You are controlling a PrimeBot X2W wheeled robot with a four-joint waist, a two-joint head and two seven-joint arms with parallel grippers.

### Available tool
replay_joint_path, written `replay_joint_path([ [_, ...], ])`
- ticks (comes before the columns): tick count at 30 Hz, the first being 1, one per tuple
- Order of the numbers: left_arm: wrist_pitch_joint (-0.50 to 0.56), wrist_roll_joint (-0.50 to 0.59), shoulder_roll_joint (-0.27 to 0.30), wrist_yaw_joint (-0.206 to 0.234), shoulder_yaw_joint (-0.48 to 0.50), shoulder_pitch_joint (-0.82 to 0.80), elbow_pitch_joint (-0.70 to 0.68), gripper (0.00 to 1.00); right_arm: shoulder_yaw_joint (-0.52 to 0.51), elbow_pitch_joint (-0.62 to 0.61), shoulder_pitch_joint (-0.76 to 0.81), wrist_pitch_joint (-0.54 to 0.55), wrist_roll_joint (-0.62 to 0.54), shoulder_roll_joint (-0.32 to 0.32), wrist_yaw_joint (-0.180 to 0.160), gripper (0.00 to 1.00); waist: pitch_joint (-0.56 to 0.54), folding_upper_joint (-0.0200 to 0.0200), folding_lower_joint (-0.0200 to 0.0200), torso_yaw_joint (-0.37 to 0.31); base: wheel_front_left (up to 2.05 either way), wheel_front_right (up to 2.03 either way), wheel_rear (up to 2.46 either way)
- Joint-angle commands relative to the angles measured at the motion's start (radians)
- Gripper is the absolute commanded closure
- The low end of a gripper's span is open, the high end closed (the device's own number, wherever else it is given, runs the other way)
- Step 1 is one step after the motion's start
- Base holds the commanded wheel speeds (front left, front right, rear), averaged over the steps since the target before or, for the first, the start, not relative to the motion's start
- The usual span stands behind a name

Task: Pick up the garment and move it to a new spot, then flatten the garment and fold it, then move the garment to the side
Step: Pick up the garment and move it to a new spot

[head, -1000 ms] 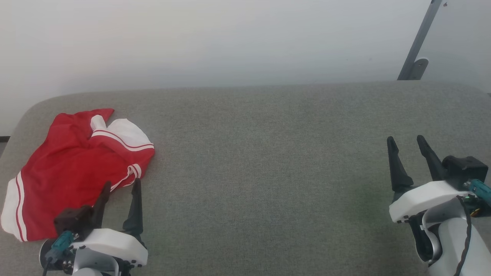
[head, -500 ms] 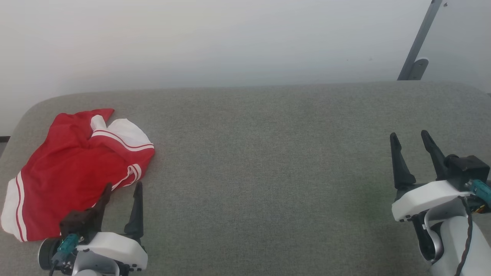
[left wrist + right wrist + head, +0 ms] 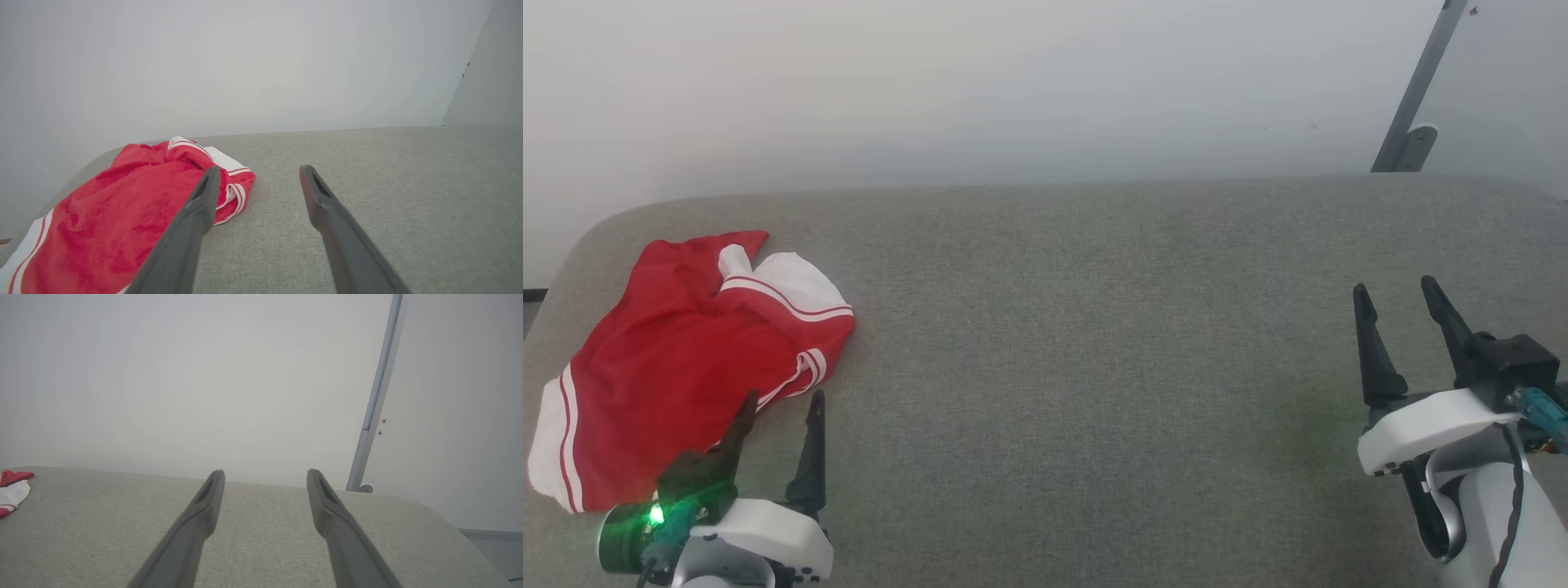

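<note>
Found the garment crumpled at the left end of the grey surface, long axis slanting near-left to far-right. Lay just ahead of the left gripper, spread wide, empty; well apart from the right gripper, likewise spread, holding nothing.

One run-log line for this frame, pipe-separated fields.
stage: pre-pickup | garment: crumpled, left end of table | left gripper: open, near garment | right gripper: open, empty

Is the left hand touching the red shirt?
No. In the head view the left hand has one finger overlapping the red shirt; but it is held above the shirt, clear of it.
</note>
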Motion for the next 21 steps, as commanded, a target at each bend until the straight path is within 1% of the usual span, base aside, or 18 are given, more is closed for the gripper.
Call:
replay_joint_path([
  [1, -0.006, 0.001, -0.003, -0.002, 0.007, -0.011, 0.001, 0.0, 0.003, 0.0, 0.006, -0.006, -0.001, 0.0, 0.0, 0.0, 0.0, 0.0, 0.0, 0.001, 0.0, 0.0, 0.0],
  [6, -0.006, -0.006, -0.005, -0.004, 0.004, -0.023, 0.011, 0.0, 0.001, -0.001, 0.011, -0.006, 0.012, -0.001, 0.0, 0.0, 0.001, 0.0, 0.0, 0.018, 0.0, 0.0, 0.0],
  [10, -0.006, -0.004, -0.005, -0.003, 0.009, -0.039, 0.022, 0.0, 0.011, -0.006, 0.014, -0.006, 0.023, -0.006, 0.0, 0.0, 0.003, 0.0, 0.0, 0.059, 0.0, 0.0, 0.0],
  [15, -0.006, 0.01, -0.014, 0.001, 0.029, -0.044, 0.035, 0.0, 0.046, -0.005, 0.015, -0.006, 0.027, -0.013, 0.0, 0.0, 0.005, 0.0, 0.0, 0.15, 0.0, 0.0, 0.0],
  [21, -0.006, 0.021, -0.034, 0.006, 0.056, -0.04, 0.052, 0.0, 0.106, 0.004, 0.004, -0.006, 0.032, -0.019, 0.0, 0.0, 0.015, 0.0, 0.0, 0.296, 0.0, 0.0, 0.0],
])
